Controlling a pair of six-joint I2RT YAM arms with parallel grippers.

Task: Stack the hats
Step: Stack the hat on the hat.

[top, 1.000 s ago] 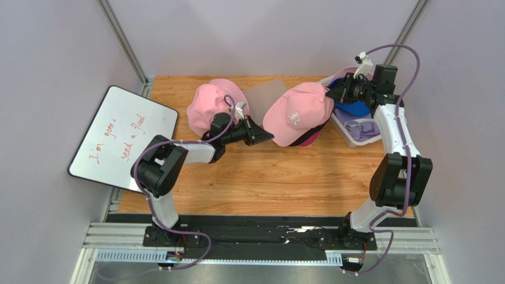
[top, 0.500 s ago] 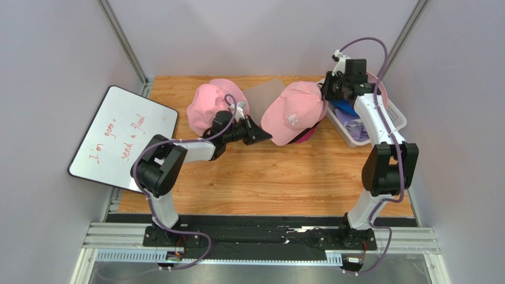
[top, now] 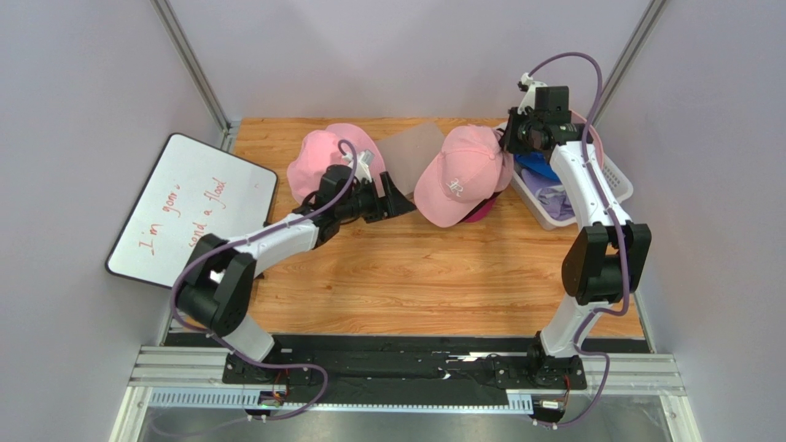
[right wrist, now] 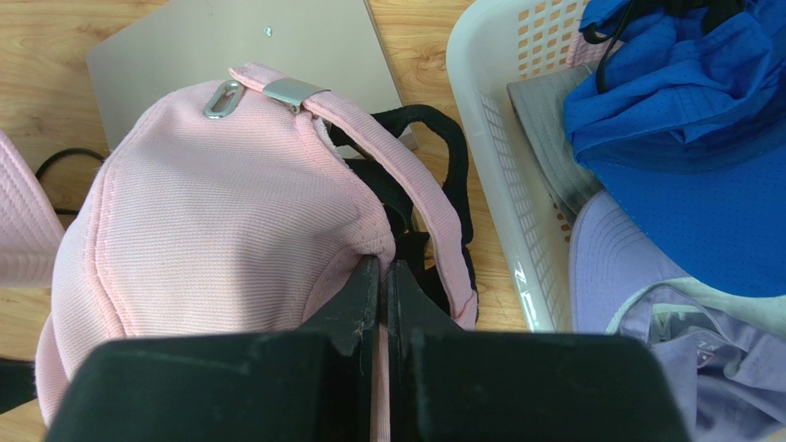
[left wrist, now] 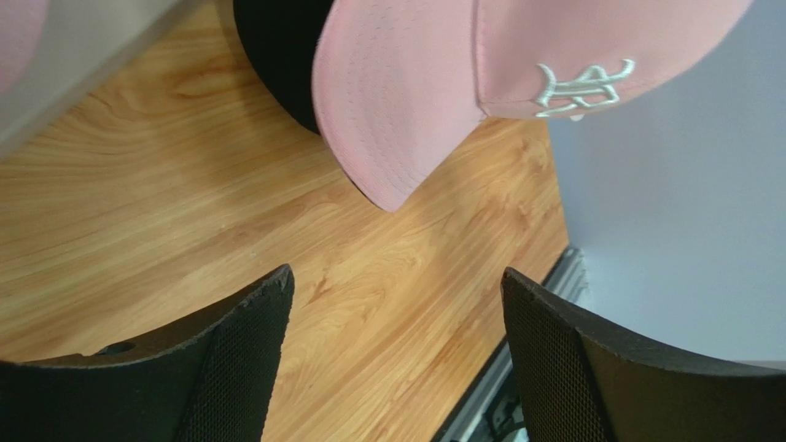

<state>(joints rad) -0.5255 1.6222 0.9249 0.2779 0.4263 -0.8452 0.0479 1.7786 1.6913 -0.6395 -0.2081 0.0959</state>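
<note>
Pinching the back edge of the light pink cap [top: 459,177] with my right claw [right wrist: 385,269], fingers clamped together on the fabric, I hold it over a dark pink hat [left wrist: 272,55] on the wooden table [top: 415,276], beside the white basket [right wrist: 489,138]. My left claw [left wrist: 397,276] stands wide apart near the cap's brim, gripping nothing.

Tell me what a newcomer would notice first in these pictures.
The pink cap with white embroidery stands out at the back of the wooden table, above a dark pink hat, with the right arm's jaws shut on its rear edge. Off the left edge sits a whiteboard with red handwriting. On the right, a white basket holds a blue hat and a lavender hat.
</note>
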